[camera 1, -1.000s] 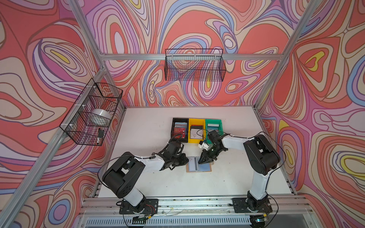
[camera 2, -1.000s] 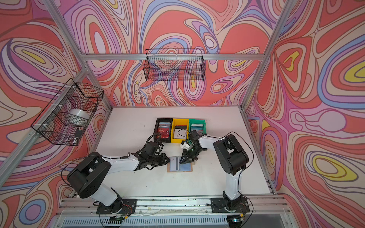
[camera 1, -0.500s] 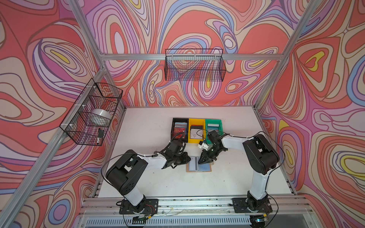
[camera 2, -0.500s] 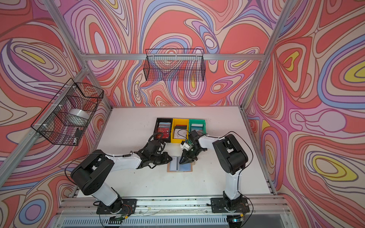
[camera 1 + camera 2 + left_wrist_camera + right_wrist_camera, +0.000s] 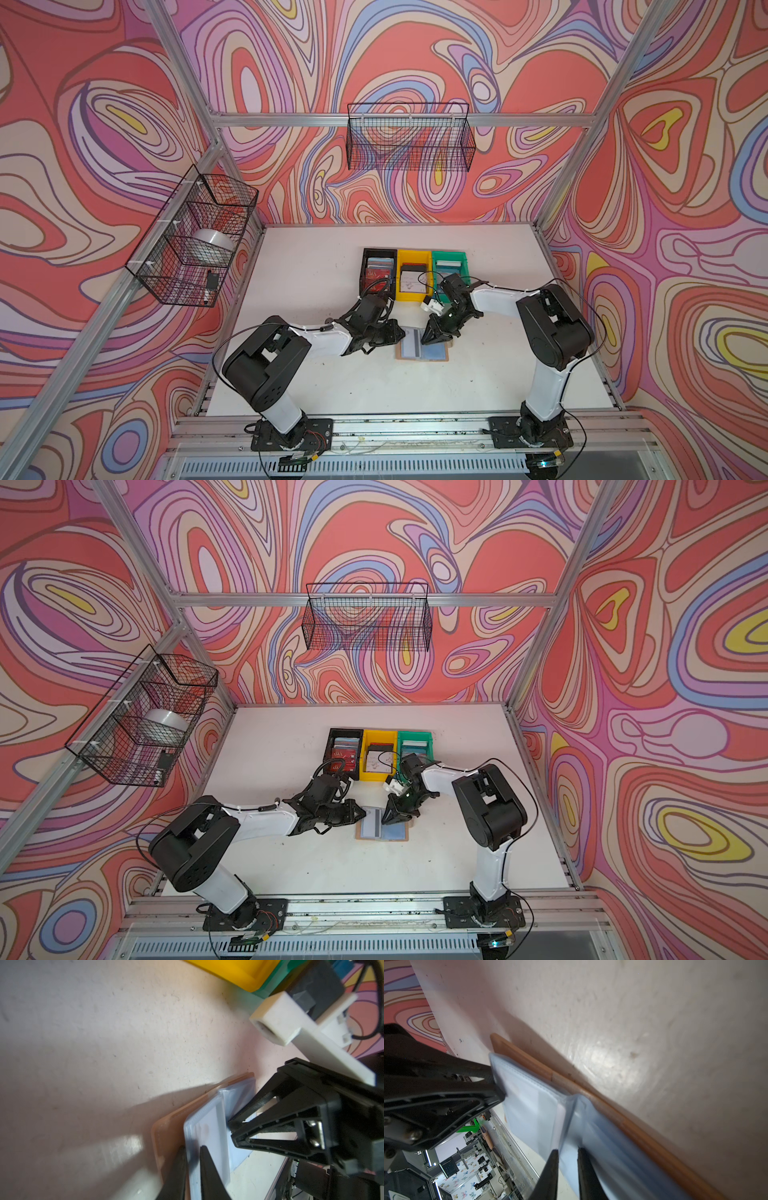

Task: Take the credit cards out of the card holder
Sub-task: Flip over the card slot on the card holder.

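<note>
card holder [image 5: 436, 353] lies open mid-tabletop [image 5: 311, 270], just near of the bins [image 5: 413, 252] already holding cards [image 5: 379, 270]. a striped card [image 5: 372, 827] is still sleeved in its left page [image 5: 209, 1124]. left fingers [image 5: 208, 1176] pinch that page, right fingers [image 5: 548, 1178] the right page [image 5: 602, 1136].

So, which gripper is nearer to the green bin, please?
Right. The right gripper is at the middle of the card holder, in front of the green bin; the left gripper is at the holder's left edge, farther away.

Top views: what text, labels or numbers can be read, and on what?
"VIP", upside down, on the red card in the black bin.
White card in the yellow bin: marks too small to read.
Wrist views: nothing readable.
</note>
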You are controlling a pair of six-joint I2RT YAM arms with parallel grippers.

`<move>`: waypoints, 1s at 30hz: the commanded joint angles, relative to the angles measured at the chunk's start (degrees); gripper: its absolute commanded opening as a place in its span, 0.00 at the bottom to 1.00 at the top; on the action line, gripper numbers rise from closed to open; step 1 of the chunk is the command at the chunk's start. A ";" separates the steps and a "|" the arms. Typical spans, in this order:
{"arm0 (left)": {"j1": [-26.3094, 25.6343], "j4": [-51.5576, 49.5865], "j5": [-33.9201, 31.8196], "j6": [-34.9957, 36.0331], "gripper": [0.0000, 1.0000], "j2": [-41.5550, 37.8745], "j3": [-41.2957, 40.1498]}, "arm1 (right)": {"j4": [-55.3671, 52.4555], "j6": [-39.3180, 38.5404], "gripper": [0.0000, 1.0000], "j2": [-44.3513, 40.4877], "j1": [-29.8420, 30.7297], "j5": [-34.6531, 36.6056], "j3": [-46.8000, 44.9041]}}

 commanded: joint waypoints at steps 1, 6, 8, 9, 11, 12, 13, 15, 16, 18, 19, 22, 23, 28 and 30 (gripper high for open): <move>-0.68 -0.42 0.90 -0.03 0.17 -1.61 2.50 | -0.25 0.43 0.21 -0.65 -0.46 2.33 -1.02; -1.36 -2.86 0.66 0.89 0.17 -3.25 4.11 | -0.06 0.82 0.21 -1.77 -0.67 2.52 -1.20; -1.55 -3.10 0.68 1.10 0.17 -2.98 4.56 | 0.12 0.92 0.21 -2.03 -0.79 2.62 -1.28; -1.66 -2.94 0.87 1.07 0.17 -2.67 4.77 | 0.10 0.99 0.21 -2.02 -0.91 2.64 -1.31; -1.91 -2.67 1.31 0.93 0.17 -1.98 5.26 | 0.35 1.12 0.21 -2.39 -1.04 2.88 -1.41; -2.08 -2.37 1.44 0.85 0.17 -1.62 5.54 | 0.23 1.14 0.21 -2.49 -1.05 2.97 -1.47; -2.18 -2.16 1.55 0.81 0.17 -1.28 5.83 | 0.27 1.17 0.21 -2.68 -1.20 2.92 -1.56; -2.45 -1.28 1.92 0.68 0.17 -0.11 6.54 | 0.59 1.28 0.21 -2.67 -1.31 2.90 -1.71; -2.48 -0.73 2.42 0.51 0.17 0.49 7.00 | 0.80 1.30 0.21 -2.58 -1.31 2.82 -1.80; -2.75 0.12 3.27 0.20 0.17 2.01 7.99 | 1.21 1.36 0.21 -2.25 -1.41 2.55 -1.90; -2.97 0.55 3.52 0.15 0.17 2.58 8.54 | 1.42 1.54 0.21 -2.19 -1.37 2.46 -2.01; -3.50 -0.05 3.79 0.36 0.17 3.80 10.01 | 1.59 1.56 0.21 -2.35 -1.47 2.34 -2.16; -3.58 -0.20 3.76 0.48 0.17 3.89 10.17 | 1.52 1.56 0.21 -2.55 -1.60 2.35 -2.22; -3.65 -0.73 3.32 0.75 0.17 4.75 10.58 | 1.01 1.47 0.22 -4.15 -2.31 2.53 -2.82; -3.63 -0.35 3.40 0.49 0.17 5.24 10.34 | 1.01 1.47 0.23 -4.88 -2.87 2.39 -3.22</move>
